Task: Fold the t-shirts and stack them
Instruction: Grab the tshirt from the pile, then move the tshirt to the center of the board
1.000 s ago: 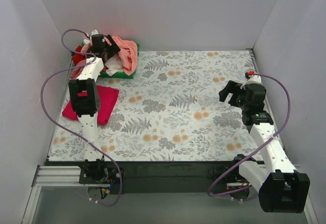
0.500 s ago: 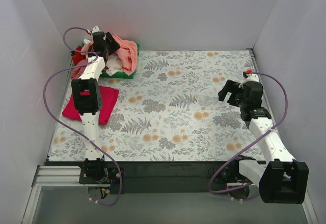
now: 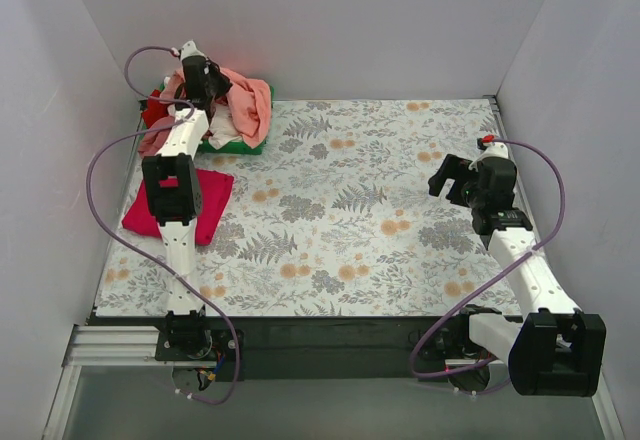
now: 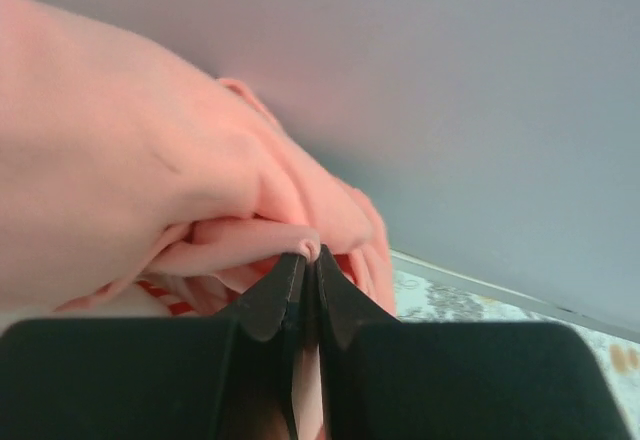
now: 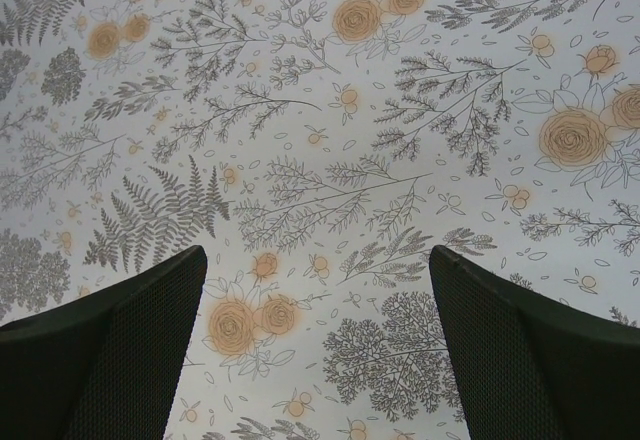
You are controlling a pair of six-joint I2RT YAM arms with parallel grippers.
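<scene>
- My left claw (image 4: 308, 260) is clamped on the salmon-pink tee (image 4: 150, 160) (picking step).
- Next, I'd say: haul it onto the table (image 3: 350, 210); right claw (image 5: 318, 260) hovers, jaws apart.

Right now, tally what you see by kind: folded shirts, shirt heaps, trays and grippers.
Folded magenta-red shirt: 1
Heap of unfolded shirts: 1
Green tray: 1
Grippers: 2, left gripper and right gripper
Total: 5

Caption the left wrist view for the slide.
Left fingers pinched shut on a fold of the salmon-pink t-shirt, grey wall behind.
</scene>
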